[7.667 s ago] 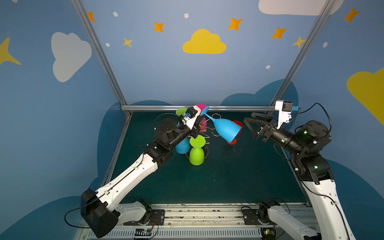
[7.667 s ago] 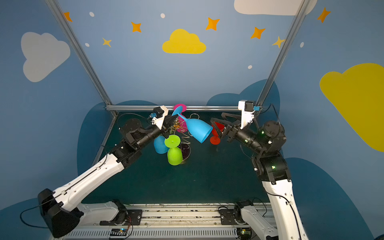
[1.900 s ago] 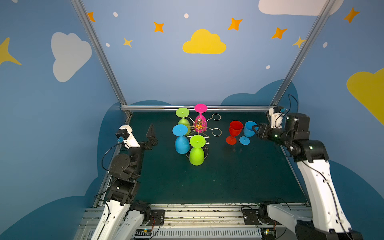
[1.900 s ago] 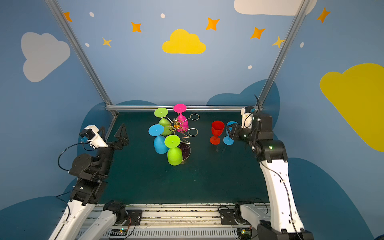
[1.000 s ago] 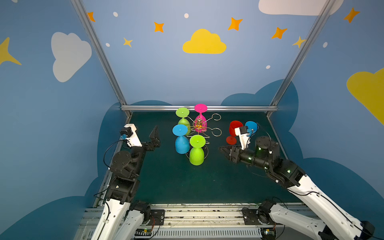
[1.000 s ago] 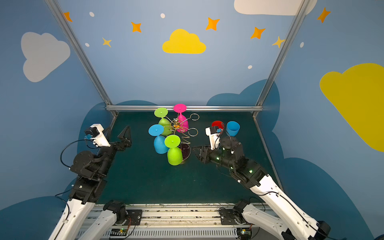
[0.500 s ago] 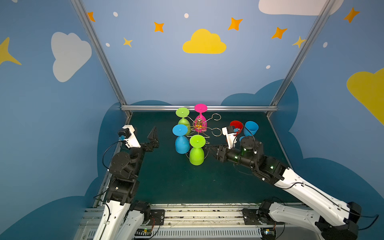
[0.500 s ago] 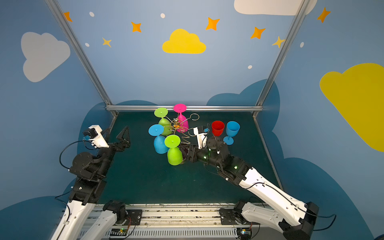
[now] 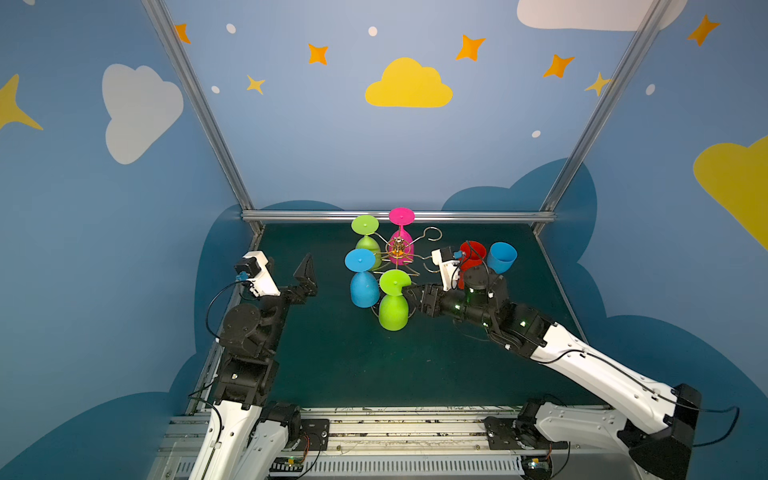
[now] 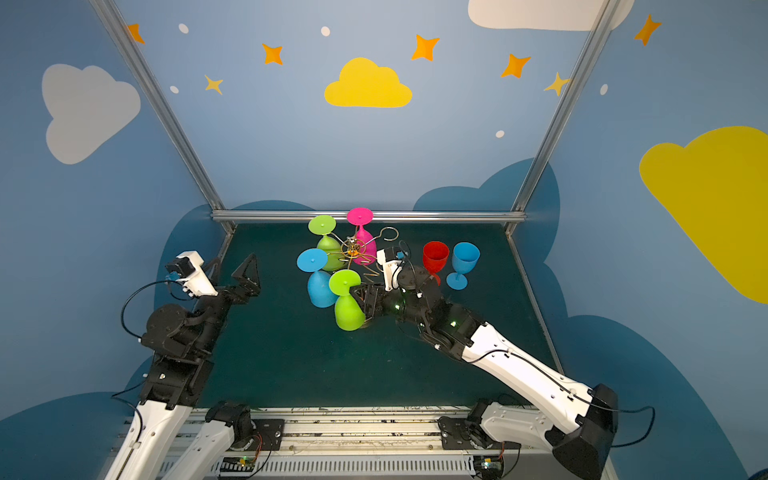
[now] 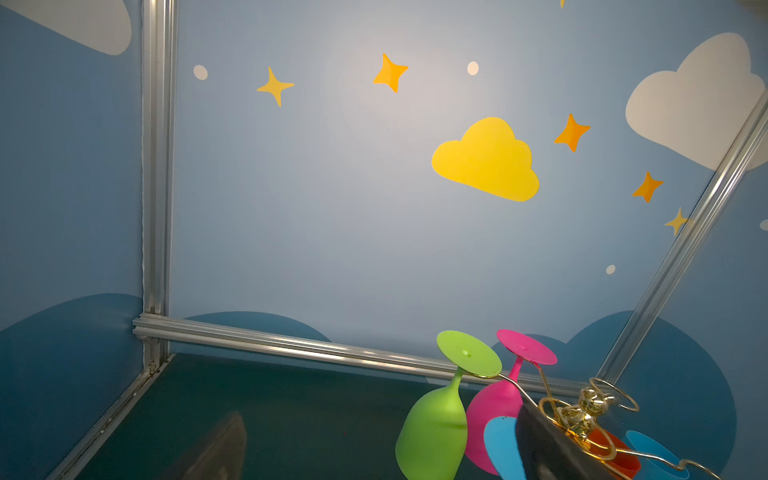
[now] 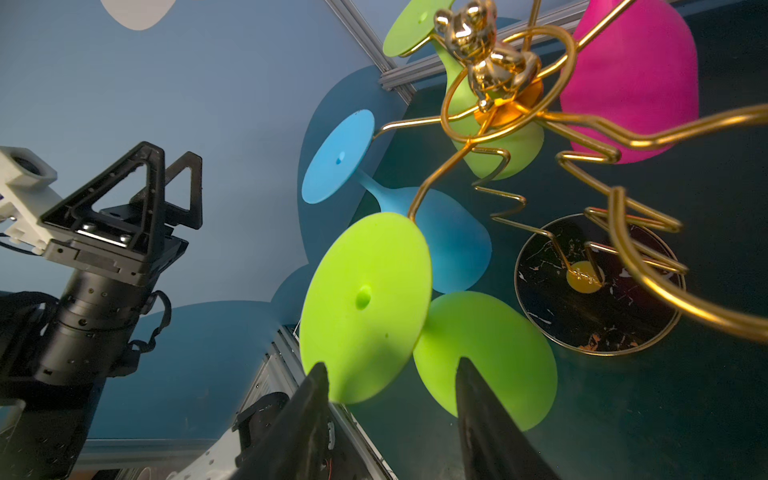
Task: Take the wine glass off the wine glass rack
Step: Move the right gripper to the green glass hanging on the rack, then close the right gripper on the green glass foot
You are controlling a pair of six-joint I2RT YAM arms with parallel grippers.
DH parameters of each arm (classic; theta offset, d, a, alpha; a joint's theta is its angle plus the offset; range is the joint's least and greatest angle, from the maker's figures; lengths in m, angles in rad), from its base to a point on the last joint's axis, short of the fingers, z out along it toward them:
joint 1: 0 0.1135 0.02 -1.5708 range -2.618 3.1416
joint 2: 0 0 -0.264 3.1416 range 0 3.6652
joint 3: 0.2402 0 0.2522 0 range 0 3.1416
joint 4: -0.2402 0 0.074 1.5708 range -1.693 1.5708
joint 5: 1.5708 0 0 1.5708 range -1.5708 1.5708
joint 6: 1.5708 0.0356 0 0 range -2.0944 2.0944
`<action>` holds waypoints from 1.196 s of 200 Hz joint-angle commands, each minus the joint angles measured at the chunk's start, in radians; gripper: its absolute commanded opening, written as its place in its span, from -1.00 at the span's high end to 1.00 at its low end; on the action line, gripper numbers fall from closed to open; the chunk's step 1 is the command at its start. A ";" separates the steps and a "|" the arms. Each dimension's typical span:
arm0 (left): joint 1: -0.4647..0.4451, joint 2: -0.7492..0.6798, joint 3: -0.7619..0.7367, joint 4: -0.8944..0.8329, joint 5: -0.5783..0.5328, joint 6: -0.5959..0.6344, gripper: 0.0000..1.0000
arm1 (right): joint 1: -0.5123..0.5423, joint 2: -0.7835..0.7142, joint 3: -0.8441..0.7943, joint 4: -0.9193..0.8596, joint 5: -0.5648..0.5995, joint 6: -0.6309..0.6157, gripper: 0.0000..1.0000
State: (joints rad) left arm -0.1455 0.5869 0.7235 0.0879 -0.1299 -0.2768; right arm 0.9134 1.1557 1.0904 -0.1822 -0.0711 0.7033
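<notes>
Right claw [image 12: 390,365] advanced to lime wine glass [image 9: 392,311]: inverted, stem vertical.

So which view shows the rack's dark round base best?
The right wrist view: the marbled base lies open, crossed only by gold wires. In both top views a green glass and the right gripper mostly hide it. The left wrist view shows only the rack's top.
</notes>
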 commanded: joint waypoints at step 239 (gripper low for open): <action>0.014 -0.027 -0.008 0.020 -0.002 -0.002 -0.99 | -0.071 0.028 -0.010 0.158 -0.104 0.167 1.00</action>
State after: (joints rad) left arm -0.1364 0.5690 0.7231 0.0898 -0.1280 -0.2779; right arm 0.8528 1.2018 1.1019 -0.0563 -0.1593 0.8513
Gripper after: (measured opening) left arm 0.996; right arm 0.048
